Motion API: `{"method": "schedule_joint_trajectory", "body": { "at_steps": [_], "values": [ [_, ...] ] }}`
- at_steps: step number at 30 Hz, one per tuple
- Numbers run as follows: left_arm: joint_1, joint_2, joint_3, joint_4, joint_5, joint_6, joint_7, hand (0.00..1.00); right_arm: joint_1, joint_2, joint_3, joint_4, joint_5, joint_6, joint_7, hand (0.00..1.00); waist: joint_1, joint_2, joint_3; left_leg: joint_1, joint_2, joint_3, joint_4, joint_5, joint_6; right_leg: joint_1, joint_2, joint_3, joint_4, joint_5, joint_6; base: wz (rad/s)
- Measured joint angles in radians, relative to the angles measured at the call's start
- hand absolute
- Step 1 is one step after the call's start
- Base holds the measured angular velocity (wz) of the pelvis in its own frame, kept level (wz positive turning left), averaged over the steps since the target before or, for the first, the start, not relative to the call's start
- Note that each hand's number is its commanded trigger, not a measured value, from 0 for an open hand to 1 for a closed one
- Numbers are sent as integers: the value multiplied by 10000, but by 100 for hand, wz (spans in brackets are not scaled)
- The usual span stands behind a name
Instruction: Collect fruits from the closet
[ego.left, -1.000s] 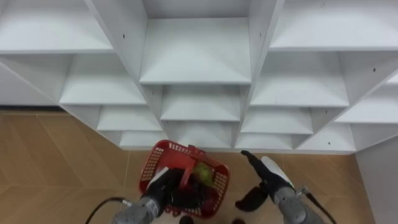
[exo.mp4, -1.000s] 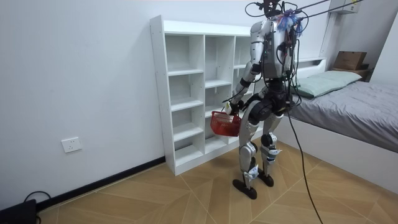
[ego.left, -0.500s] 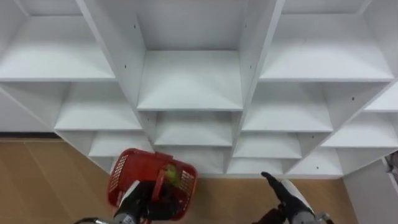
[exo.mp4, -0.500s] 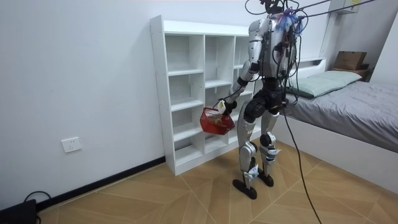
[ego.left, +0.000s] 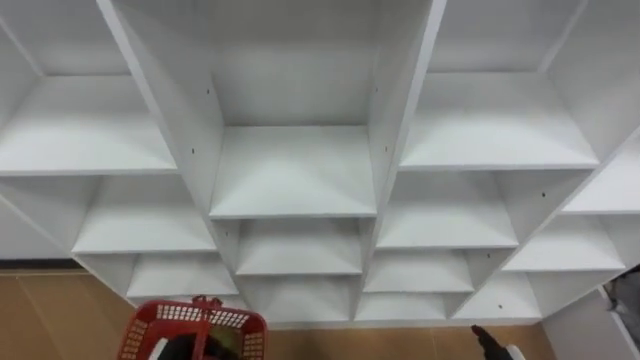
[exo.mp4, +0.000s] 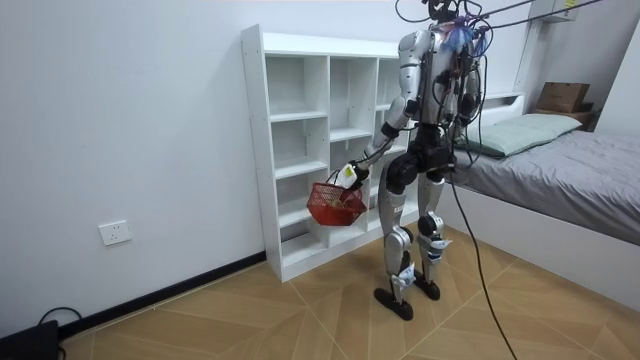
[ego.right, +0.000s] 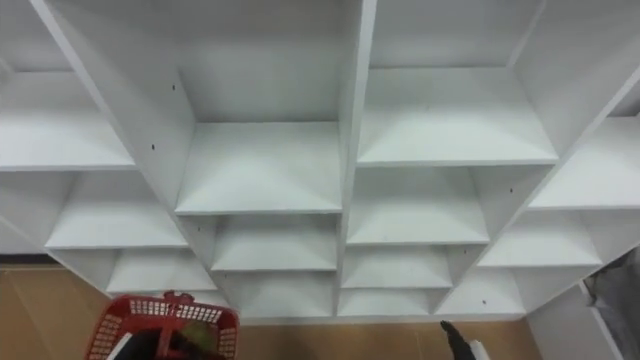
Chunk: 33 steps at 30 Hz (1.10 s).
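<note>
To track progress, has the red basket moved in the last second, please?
Yes. The red basket has shifted toward the room view's left along the white shelf unit.

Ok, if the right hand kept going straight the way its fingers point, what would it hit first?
Probably the white closet: the right hand points ahead at its lowest row of compartments, with nothing between them. Depth is hard to judge. The red basket, in the left hand, hangs off to the left.

Red basket (exo.mp4: 335, 203) swung out from the thigh toward the closet (exo.mp4: 300, 150), left hand (exo.mp4: 350, 173) extended forward, torso straighter.
</note>
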Motion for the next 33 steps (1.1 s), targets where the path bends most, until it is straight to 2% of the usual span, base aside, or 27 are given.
{"method": "schedule_joint_trajectory", "body": {
  "at_steps": [7, 8, 10, 14, 15, 23, 25, 30, 33],
  "values": [
    [157, -28, 747, 1278, -163, 38, 145, 100, 294, 75, -511, 727, 1139, 16, -3, 0, -84, -17, 8, 285, 4, 42, -123, -12, -17, 227, 22, 100, -49, -14, -4, -4],
    [223, -29, 849, 1404, -163, 74, 175, 100, 349, 82, -518, 892, 1377, 125, 1, 0, -118, -14, 12, 336, 2, 42, -124, -26, -26, 294, 22, 95, -62, -19, 4, 0],
    [403, -51, 1025, 1447, -127, 146, 211, 100, 548, 85, -847, 961, 1607, 242, 41, 0, -143, 33, -10, 395, 13, 78, -134, -100, -22, 315, 40, 124, -49, -39, 19, -2],
    [556, -68, 1972, 1689, -137, 323, 380, 100, 577, 95, -1903, 1910, 2027, 391, 51, 0, -229, 71, 6, 521, 9, 46, -134, -141, 3, 412, 43, 169, -8, -44, 33, -1],
    [566, -64, 2120, 1812, -136, 344, 408, 100, 616, 70, -2075, 2126, 2268, 494, 36, 0, -225, 90, -13, 587, 14, 46, -134, -194, 3, 472, 56, 194, -3, -60, 47, -5],
    [517, -75, 2121, 2132, -147, 540, 526, 100, 524, 70, -2242, 2371, 2904, 1002, 453, 0, -259, 57, 4, 584, 11, 30, -129, -218, 7, 513, 71, 201, 15, -60, 52, -1],
    [477, -95, 2121, 2135, -148, 606, 531, 100, 470, 124, -2233, 2420, 3283, 1037, 572, 0, -249, 88, -14, 625, 13, 30, -125, -219, 7, 523, 67, 198, -12, -59, 52, 0],
    [291, -325, 2123, 2136, -148, 814, 499, 100, 122, 482, -2189, 2733, 3831, 1098, 1013, 0, -227, 96, -11, 719, 14, 31, -126, -233, 6, 671, 69, 193, -114, -58, 53, 0],
    [304, -452, 2122, 2136, -148, 884, 442, 100, 46, 537, -1997, 2790, 3835, 1229, 1329, 0, -223, 103, -14, 731, 10, 30, -126, -235, 9, 695, 68, 192, -155, -53, 60, 0]
  ]
}}
